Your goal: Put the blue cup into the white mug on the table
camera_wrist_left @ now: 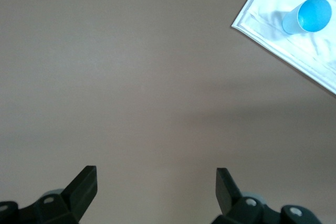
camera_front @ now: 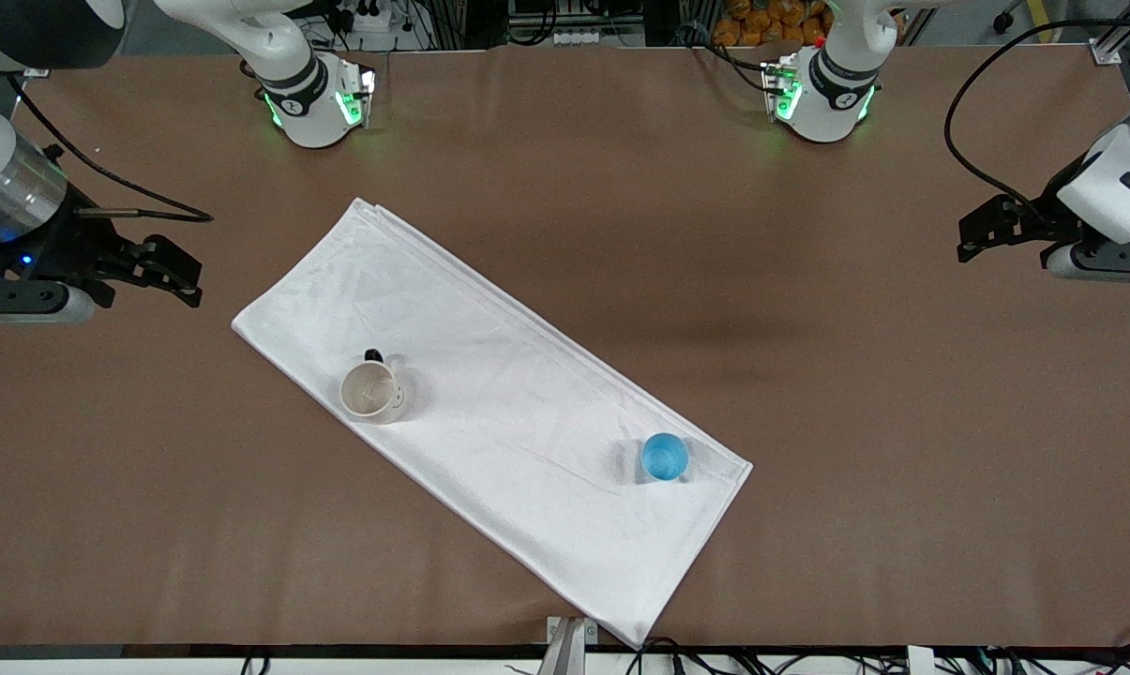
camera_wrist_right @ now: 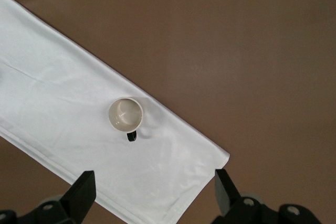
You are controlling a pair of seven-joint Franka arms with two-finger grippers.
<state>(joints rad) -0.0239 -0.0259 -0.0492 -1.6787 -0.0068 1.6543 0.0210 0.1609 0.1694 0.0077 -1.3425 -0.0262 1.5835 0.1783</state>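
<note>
Step zero: both arms parked, blue cup not yet approached.

Blue cup (camera_front: 665, 457) sits upright on the white cloth (camera_front: 489, 412), lower right of centre in the front view; white mug (camera_front: 370, 392) stands on the same cloth at centre left, well apart from it, mouth up and, as far as I can tell from above, empty. Left gripper (camera_front: 972, 234) hovers over bare table (camera_front: 902, 394) at the right edge, fingers spread, holding nothing; right gripper (camera_front: 175, 272) waits at the left edge, also spread. Next I'd bring the right gripper over the cup, descend and pinch its rim, then carry it to the mug.
</note>
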